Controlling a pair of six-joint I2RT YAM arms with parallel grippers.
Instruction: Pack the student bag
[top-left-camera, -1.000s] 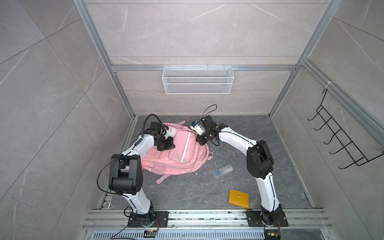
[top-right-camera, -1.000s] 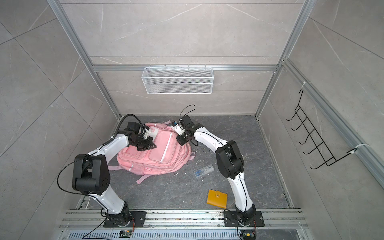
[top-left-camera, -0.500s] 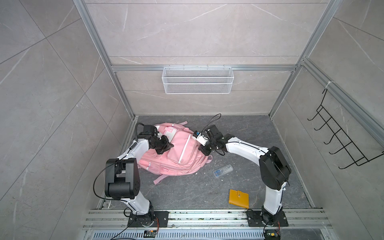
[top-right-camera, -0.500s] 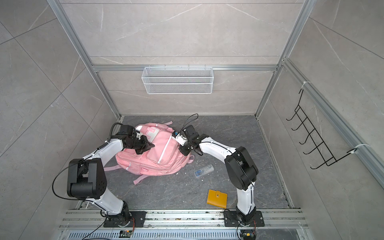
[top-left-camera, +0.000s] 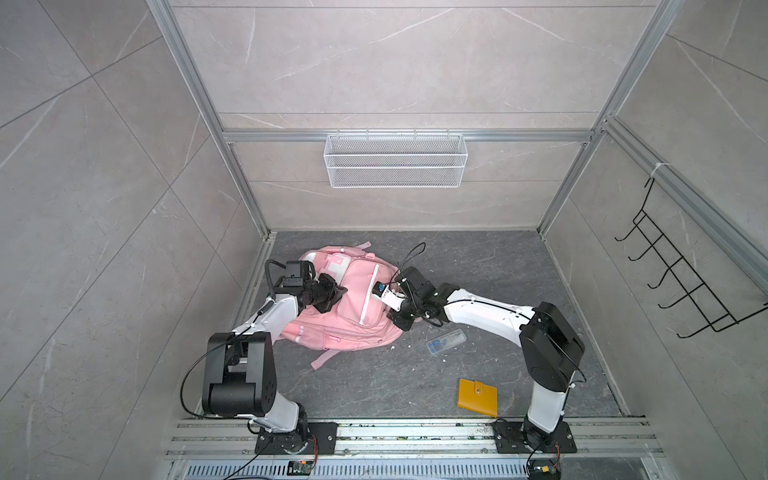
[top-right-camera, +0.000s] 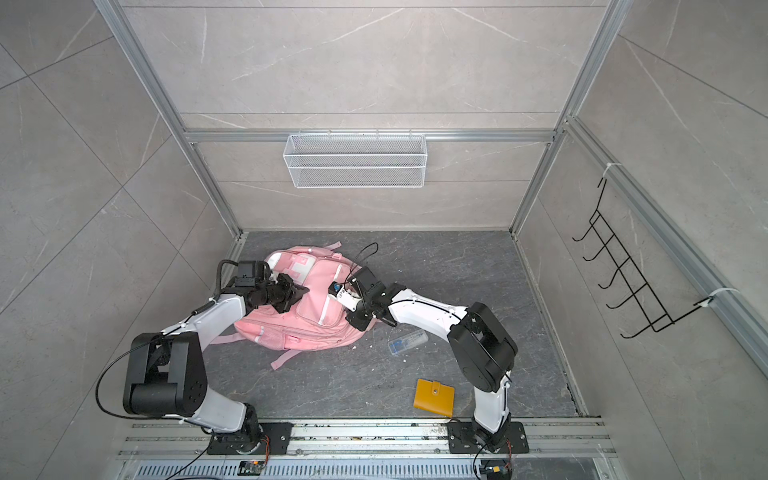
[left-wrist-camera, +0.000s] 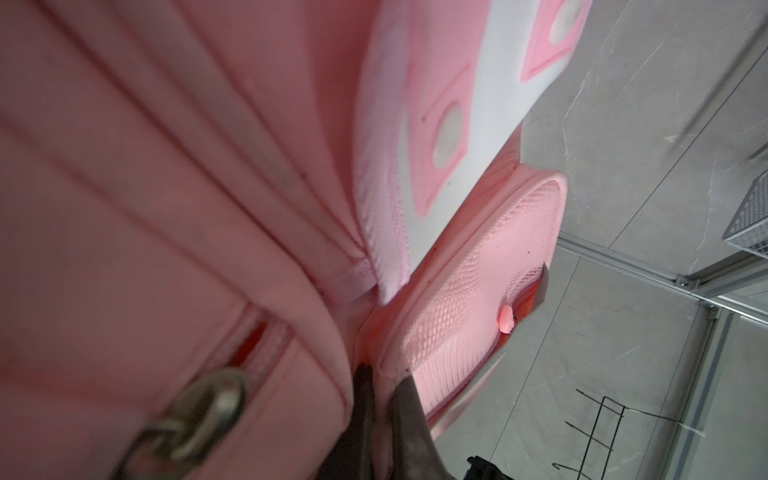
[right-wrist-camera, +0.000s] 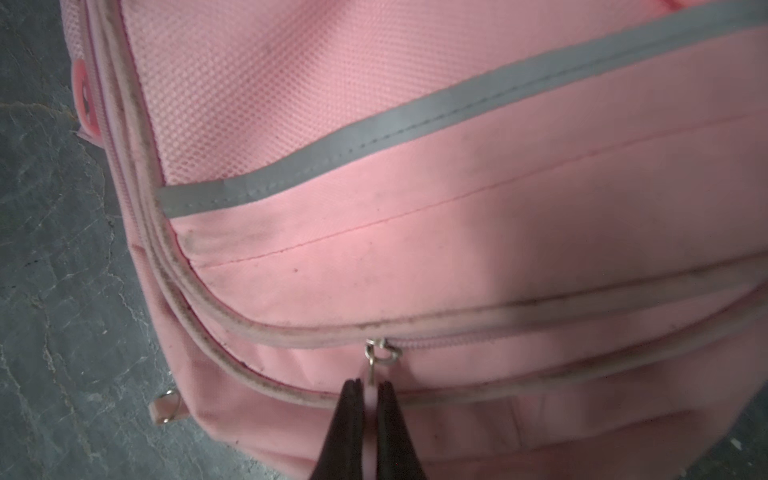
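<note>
The pink student bag (top-left-camera: 353, 307) (top-right-camera: 316, 307) lies front-up on the dark floor toward the back left. At the bag's upper left side my left gripper (top-left-camera: 332, 293) (top-right-camera: 301, 293) pinches it. In the left wrist view this gripper (left-wrist-camera: 382, 376) is shut on a fold of pink fabric beside a mesh panel. My right gripper (top-left-camera: 397, 320) (top-right-camera: 359, 322) is at the bag's right edge. In the right wrist view it (right-wrist-camera: 370, 384) is shut on the pale pull tab of a zip slider (right-wrist-camera: 380, 351).
A clear plastic case (top-left-camera: 445, 341) lies on the floor just right of the bag. A yellow wallet (top-left-camera: 478, 397) lies nearer the front. A white wire basket (top-left-camera: 395, 160) hangs on the back wall. A black hook rack (top-left-camera: 685, 286) is on the right wall.
My right gripper has travelled toward the front along the bag's right edge, keeping the zip pull, and its arm has dropped lower. The left gripper kept its hold and sank slightly.
</note>
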